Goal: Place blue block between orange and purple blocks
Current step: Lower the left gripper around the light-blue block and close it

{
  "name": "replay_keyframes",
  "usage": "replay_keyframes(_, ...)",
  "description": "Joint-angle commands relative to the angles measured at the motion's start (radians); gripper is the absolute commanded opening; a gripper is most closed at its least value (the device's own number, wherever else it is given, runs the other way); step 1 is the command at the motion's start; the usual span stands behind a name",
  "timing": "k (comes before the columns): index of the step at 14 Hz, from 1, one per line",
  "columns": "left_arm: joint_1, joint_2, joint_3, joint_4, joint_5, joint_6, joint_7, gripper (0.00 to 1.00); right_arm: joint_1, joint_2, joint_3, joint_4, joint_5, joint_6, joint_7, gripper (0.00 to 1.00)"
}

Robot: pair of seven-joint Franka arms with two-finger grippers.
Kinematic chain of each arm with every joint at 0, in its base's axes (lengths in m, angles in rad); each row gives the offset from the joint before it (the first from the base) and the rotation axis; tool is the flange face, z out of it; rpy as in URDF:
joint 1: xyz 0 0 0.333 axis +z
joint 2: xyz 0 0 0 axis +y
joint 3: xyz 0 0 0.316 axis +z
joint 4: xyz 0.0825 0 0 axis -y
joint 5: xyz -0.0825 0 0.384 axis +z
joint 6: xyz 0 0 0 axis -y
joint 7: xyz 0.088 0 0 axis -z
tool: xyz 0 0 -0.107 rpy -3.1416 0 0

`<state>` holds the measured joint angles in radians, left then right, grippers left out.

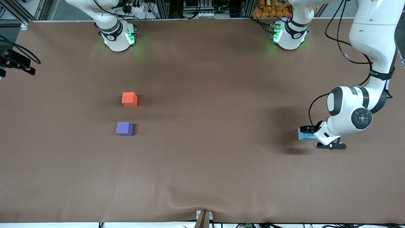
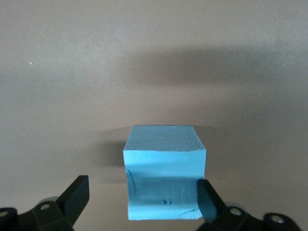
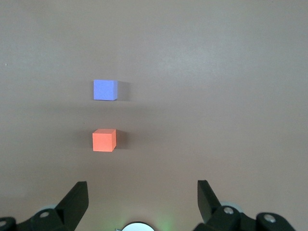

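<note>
The light blue block [image 1: 303, 136] sits on the brown table toward the left arm's end. My left gripper [image 1: 309, 133] is above it and open. In the left wrist view the block [image 2: 163, 173] lies between the fingers: one finger [image 2: 208, 198] shows over its edge, and the other [image 2: 77, 193] stands apart from it. The orange block [image 1: 129, 99] and the purple block [image 1: 124, 129] stand toward the right arm's end with a gap between them, the purple one nearer the front camera. My right gripper [image 3: 142, 199] is open and empty, high over the table. Its wrist view shows the orange block [image 3: 104, 140] and the purple block [image 3: 105, 90].
The two arm bases [image 1: 117, 38] [image 1: 288, 35] stand along the table's edge farthest from the front camera. My black right gripper hangs over the right arm's end of the table. A small bracket [image 1: 204, 218] sits at the edge nearest the front camera.
</note>
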<state>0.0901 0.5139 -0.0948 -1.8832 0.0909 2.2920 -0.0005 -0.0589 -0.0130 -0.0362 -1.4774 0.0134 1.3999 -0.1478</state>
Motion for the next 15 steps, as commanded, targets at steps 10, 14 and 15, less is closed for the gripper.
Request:
replay_keyframes(10,-0.016,0.047,-0.011,0.009,0.009,0.037,-0.187,1.00,-0.007,-0.005,0.006,-0.001,0.000,-0.010,0.014,1.00)
replay_keyframes(14,-0.015,0.052,-0.011,0.010,0.009,0.035,-0.190,0.16,-0.004,-0.005,0.004,0.002,0.002,-0.010,0.013,1.00)
replay_keyframes(15,-0.013,0.048,-0.011,0.010,0.009,0.034,-0.187,0.04,-0.009,-0.005,0.004,0.002,0.002,-0.010,0.014,1.00)
